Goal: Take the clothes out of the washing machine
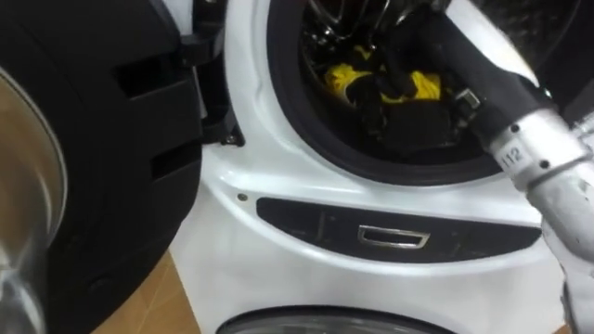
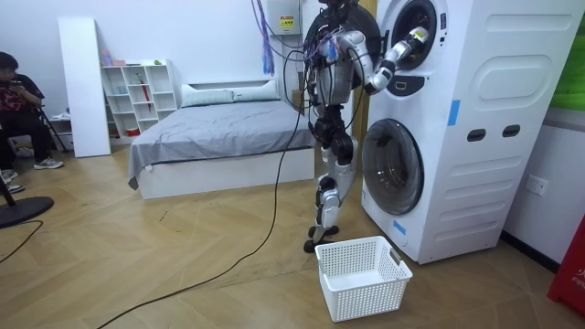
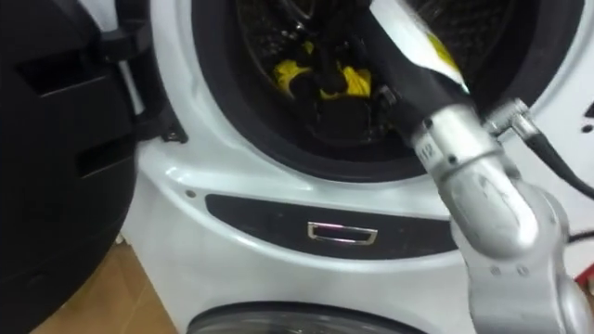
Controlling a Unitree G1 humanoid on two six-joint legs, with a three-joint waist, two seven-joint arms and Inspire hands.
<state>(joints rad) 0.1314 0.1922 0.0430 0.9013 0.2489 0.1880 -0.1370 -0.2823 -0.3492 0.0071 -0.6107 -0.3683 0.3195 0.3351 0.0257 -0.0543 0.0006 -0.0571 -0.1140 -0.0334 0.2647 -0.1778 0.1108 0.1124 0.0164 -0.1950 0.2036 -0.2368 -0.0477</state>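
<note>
I stand before a stack of two white machines (image 2: 457,137), and the upper drum (image 1: 306,121) is open. Inside it lies a yellow garment (image 1: 345,78) tangled with dark cloth (image 1: 418,125). My right forearm (image 1: 506,88) comes in from the lower right and reaches up into the drum above the clothes. The hand itself is lost among the dark shapes inside, so its grip cannot be read. In the room view the same arm (image 2: 393,64) stretches up into the upper opening.
The drum's black door (image 1: 93,139) hangs open at the left, close to my head. A dark panel with a chrome handle (image 1: 394,238) runs below the opening. A white laundry basket (image 2: 361,274) stands on the wooden floor beside my feet. A person (image 2: 18,100) sits at the room view's far left.
</note>
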